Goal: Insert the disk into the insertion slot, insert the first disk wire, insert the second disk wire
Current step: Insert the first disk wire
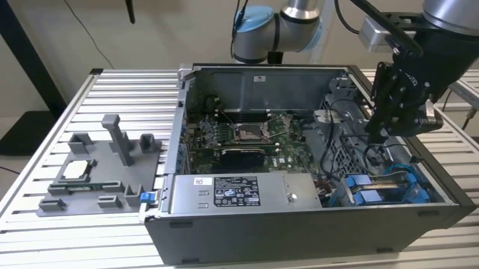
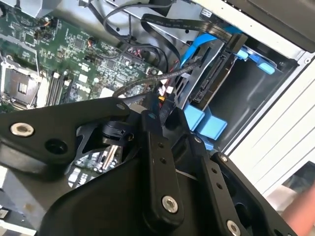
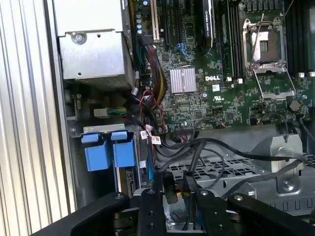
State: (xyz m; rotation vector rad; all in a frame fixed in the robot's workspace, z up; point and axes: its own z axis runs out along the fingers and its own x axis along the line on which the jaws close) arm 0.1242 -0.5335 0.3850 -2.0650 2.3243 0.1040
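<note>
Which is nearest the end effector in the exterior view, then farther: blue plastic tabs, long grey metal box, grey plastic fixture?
1. Blue plastic tabs, below the end effector.
2. Long grey metal box, mid-case.
3. Grey plastic fixture, outside the case.

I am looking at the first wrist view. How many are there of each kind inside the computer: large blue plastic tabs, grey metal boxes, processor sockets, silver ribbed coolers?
Large blue plastic tabs: 2
Grey metal box: 1
Processor socket: 1
Silver ribbed cooler: 1
Total: 5
</note>
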